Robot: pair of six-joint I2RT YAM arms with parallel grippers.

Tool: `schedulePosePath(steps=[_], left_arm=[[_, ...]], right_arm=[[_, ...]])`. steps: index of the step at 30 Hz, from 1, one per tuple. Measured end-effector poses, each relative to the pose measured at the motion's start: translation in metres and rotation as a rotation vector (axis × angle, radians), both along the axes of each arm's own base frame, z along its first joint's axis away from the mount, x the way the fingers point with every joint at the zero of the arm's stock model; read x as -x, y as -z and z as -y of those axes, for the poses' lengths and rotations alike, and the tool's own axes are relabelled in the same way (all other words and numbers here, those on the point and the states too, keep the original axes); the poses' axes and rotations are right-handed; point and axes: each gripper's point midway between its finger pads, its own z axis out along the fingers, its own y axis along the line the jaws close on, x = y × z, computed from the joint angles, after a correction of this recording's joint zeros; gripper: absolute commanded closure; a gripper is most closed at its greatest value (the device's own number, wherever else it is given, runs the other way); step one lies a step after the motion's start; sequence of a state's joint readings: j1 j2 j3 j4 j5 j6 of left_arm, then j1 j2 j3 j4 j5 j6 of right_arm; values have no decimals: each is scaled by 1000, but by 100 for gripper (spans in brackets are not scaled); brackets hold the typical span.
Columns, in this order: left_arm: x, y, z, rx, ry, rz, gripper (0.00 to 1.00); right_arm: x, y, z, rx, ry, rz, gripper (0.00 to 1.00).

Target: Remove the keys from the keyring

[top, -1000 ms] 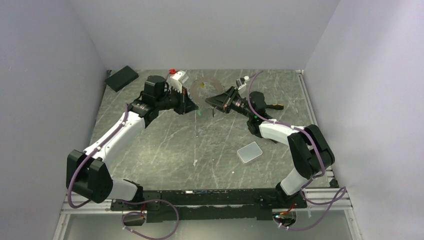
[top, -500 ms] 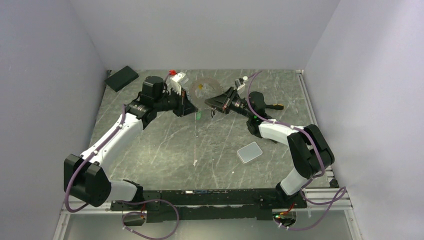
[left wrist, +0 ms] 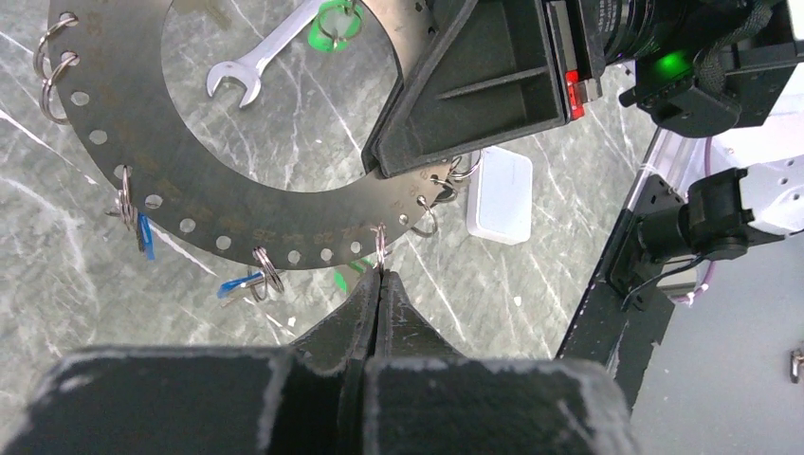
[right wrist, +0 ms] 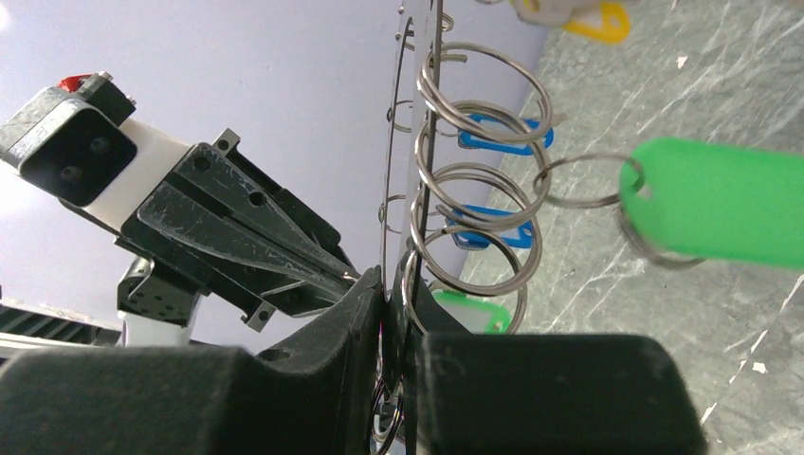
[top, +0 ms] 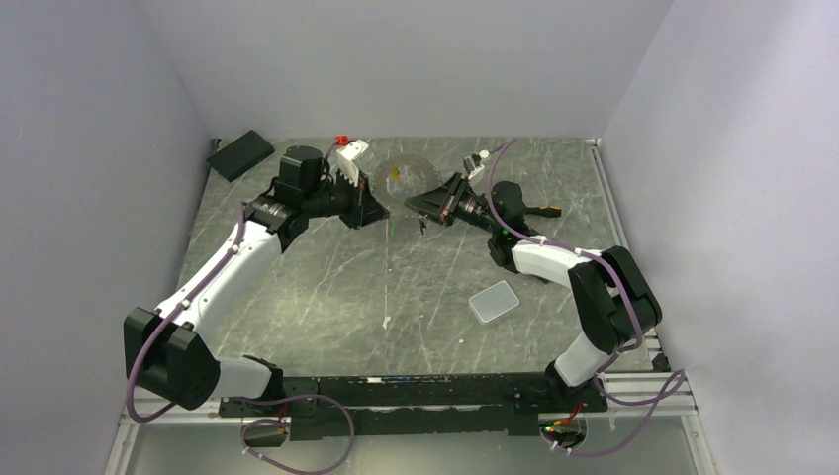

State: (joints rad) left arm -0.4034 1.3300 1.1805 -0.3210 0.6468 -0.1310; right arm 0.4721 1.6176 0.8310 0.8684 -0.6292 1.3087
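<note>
The keyring (top: 401,170) is a flat grey metal ring with holes round its edge, held roughly level above the table's far middle. In the left wrist view the keyring (left wrist: 237,227) carries small split rings with blue (left wrist: 144,235) and green (left wrist: 334,24) tags; no key blades show clearly. My left gripper (left wrist: 380,276) is shut on one small split ring (left wrist: 380,248) at the keyring's near edge. My right gripper (right wrist: 396,303) is shut on the keyring's thin edge (right wrist: 391,190), next to several split rings (right wrist: 484,104) and a green tag (right wrist: 721,201).
A silver wrench (left wrist: 261,64) lies on the table behind the keyring. A grey rounded square pad (top: 494,300) lies at the right front. A black flat object (top: 240,154) lies at the far left corner. Walls close in on three sides.
My left arm has shifted slightly to the left and front while its fingertips stay at the keyring's near edge. The right arm and keyring have not visibly moved.
</note>
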Motion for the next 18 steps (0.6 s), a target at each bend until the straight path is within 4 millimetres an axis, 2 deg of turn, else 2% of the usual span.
schedulePosePath(steps=[9,18], left_arm=[[-1,0,-7,-69,19,59,100],[7,4,-7,-159,75,88,100]], right_arm=[[3,1,-1,12,-17,22,100],[8,4,-3,32,-41,50,100]])
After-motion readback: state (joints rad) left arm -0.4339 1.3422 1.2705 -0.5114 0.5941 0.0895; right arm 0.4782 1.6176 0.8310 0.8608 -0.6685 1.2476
